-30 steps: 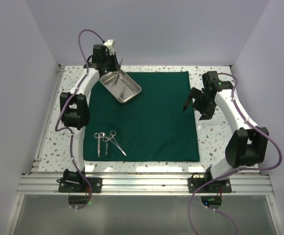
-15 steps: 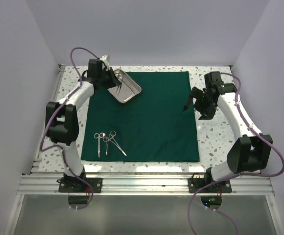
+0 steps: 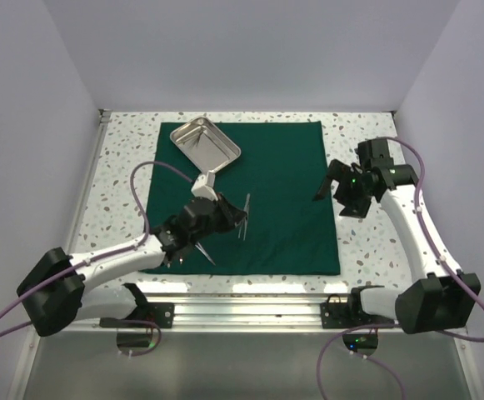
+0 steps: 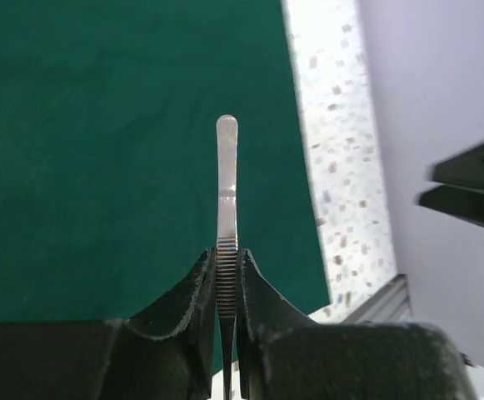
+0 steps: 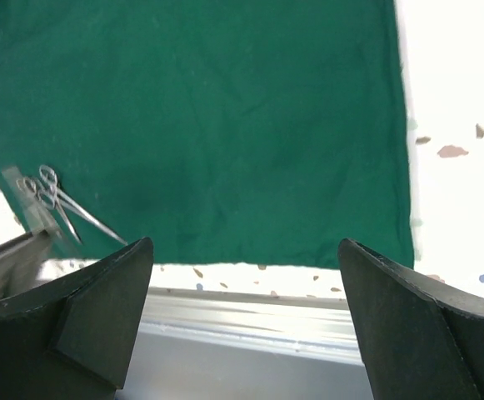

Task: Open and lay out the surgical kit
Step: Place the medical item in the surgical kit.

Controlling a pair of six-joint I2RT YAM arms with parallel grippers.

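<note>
The dark green cloth wrap point(image 3: 266, 183) lies spread flat as a square drape on the table. The steel tray point(image 3: 206, 146) sits on its far left corner. My left gripper point(image 3: 237, 214) hovers low over the front middle of the cloth, shut on the tweezers point(image 4: 227, 179), which point away from the wrist camera. The scissors and forceps point(image 5: 58, 200) lie side by side near the cloth's front left; in the top view my left arm covers most of them. My right gripper point(image 3: 333, 187) stands open and empty at the cloth's right edge point(image 5: 243, 243).
Speckled tabletop point(image 3: 366, 242) borders the cloth on all sides. An aluminium rail point(image 3: 250, 312) runs along the near edge. White walls close in the left, right and back.
My left arm has swung from the tray at the back left to the front middle of the cloth, carrying the tweezers. The right arm has risen slightly, still open.
</note>
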